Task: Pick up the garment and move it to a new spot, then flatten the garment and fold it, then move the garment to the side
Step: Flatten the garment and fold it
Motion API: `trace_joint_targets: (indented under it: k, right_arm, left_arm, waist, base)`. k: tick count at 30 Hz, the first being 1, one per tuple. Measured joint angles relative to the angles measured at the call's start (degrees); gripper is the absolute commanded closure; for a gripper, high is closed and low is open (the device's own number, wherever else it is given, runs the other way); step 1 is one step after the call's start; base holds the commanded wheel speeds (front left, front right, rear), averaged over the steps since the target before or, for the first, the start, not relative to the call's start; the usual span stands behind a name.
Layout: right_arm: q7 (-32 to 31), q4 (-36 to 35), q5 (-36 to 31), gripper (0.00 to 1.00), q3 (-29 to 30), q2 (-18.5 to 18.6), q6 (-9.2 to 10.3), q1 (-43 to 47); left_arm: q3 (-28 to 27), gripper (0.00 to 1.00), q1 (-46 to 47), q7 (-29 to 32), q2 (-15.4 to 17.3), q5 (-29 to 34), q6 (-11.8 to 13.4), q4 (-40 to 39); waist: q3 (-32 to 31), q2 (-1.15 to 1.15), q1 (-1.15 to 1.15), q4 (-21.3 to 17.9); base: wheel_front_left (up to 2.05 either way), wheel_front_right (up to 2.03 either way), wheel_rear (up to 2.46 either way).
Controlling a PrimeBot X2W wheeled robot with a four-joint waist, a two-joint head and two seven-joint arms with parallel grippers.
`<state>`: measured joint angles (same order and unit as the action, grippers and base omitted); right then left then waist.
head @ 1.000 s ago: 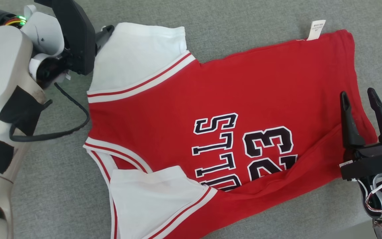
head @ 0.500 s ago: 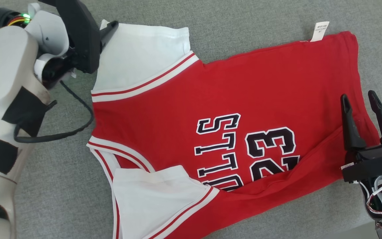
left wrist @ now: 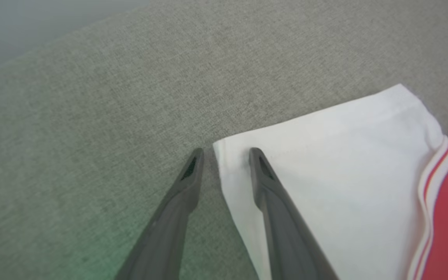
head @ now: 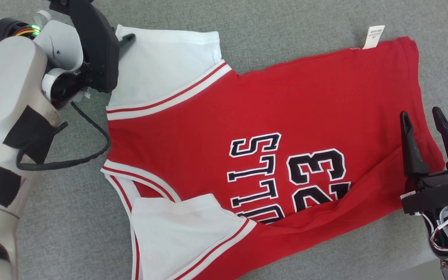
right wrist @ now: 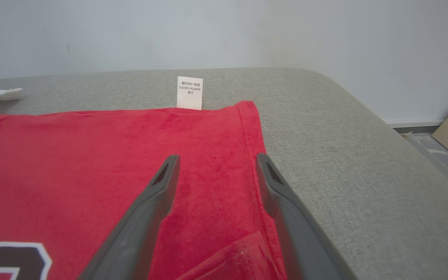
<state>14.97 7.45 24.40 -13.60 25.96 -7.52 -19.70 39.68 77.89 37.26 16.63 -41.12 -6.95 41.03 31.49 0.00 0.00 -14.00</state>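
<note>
**Head view.** Your jersey (head: 270, 112) lies spread, print side up, on the grey cushion (head: 286, 23), neck toward your left arm and hem toward your right. The body is red, with black-and-white letters and the number 23 (head: 313, 167); both sleeves are white. The near side of the body is turned over in a long fold (head: 344, 210) that covers the lower part of the digits. A white label (head: 372, 37) sticks out from the far edge near the hem corner and rests on the cushion.

**Left wrist view.** Your left gripper (left wrist: 226, 151) is spread and pinches nothing. Its two fingers straddle the outer corner of the far sleeve (left wrist: 325, 175). One tip is over bare cushion just beside the sleeve's edge, the other over the white cloth just inside it. You cannot tell whether either tip touches down. In the head view a black cable (head: 86, 158) loops from this arm across the cushion beside the jersey's shoulder.

**Right wrist view.** Your right gripper (right wrist: 217, 156) is likewise spread and empty. It hangs over the red cloth at the hem, one finger near the stitched edge. Beyond the cushion stands a pale wall (right wrist: 224, 31).
</note>
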Motion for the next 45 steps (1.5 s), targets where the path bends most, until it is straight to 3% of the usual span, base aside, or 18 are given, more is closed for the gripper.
trace_joint_targets:
  k: [1,10,17,23,30,36,37,39,40,42,45]
  right_arm:
    - [0.0,-0.01,0.01,0.0,0.03,0.01,0.0,0.0]
    - [-1.7,3.82,1.53,0.0,-2.88,0.94,0.0,-5.58]
    - [-20.35,14.4,4.1,0.0,-5.31,1.7,0.0,-21.9]
    - [-36.51,24.62,5.52,0.0,-5.06,-0.78,0.01,-32.34]
    - [-43.86,33.33,3.19,0.0,-4.41,-1.67,0.01,-41.13]
    - [-45.13,36.9,1.6,0.01,-4.55,-2.44,0.01,-44.24]
    - [-44.9,37.21,1.19,0.05,-4.7,-2.46,0.01,-44.63]
    - [-44.8,38.05,0.88,0.25,-4.91,-2.45,0.01,-45.18]
    - [-44.8,38.05,0.88,0.56,-4.91,-2.45,0.01,-45.18]
    - [-45.22,38.88,0.76,1.0,-5.19,-2.48,0.01,-45.47]
    - [-45.7,39.57,0.78,1.0,-5.6,-2.49,0.01,-45.69]
  left_arm:
    - [0.03,1.0,-0.06,0.0,0.13,-0.16,-0.01,-0.25]
    - [0.47,1.0,-1.34,-1.58,1.41,-2.18,-0.36,-3.42]
    - [1.25,1.0,-1.8,-1.51,2.71,-3.26,-0.45,-6.03]
    - [1.79,1.0,-1.76,-0.74,3.32,-3.59,-0.45,-7.68]
    - [2.34,1.0,-1.74,0.0,3.97,-3.66,-0.46,-9.18]
    - [2.61,1.0,-1.75,0.09,4.26,-3.78,-0.49,-9.73]
    - [2.67,1.0,-1.75,0.15,4.27,-3.82,-0.49,-9.81]
    - [2.8,1.0,-1.76,0.24,4.27,-3.82,-0.49,-9.99]
    - [2.8,1.0,-1.76,0.24,4.27,-3.82,-0.49,-9.99]
    - [2.96,1.0,-1.76,0.36,4.26,-3.82,-0.45,-10.14]
    - [3.15,1.0,-1.77,0.56,4.27,-3.83,-0.42,-10.35]
  waist:
    - [0.08,0.0,0.0,-0.03]
    - [-0.84,0.0,0.0,-0.24]
    - [-1.42,0.0,0.0,-0.58]
    - [-0.57,0.01,0.01,0.06]
    - [0.29,0.01,0.01,1.04]
    - [0.17,0.0,0.01,1.54]
    - [0.14,0.0,0.01,1.6]
    - [0.1,0.01,0.01,1.77]
    - [0.1,0.01,0.01,1.77]
    - [0.07,0.01,0.01,1.94]
    - [0.1,0.0,0.01,2.19]
  base:
    - [0.0,0.0,0.0]
    - [0.0,0.0,0.0]
    - [0.0,0.0,0.0]
    - [0.0,0.0,0.0]
    - [0.0,0.0,0.0]
    - [0.0,0.0,0.0]
    - [0.0,0.0,0.0]
    - [0.0,0.0,0.0]
    - [0.0,0.0,0.0]
    - [0.0,0.0,0.0]
    - [0.0,0.0,0.0]
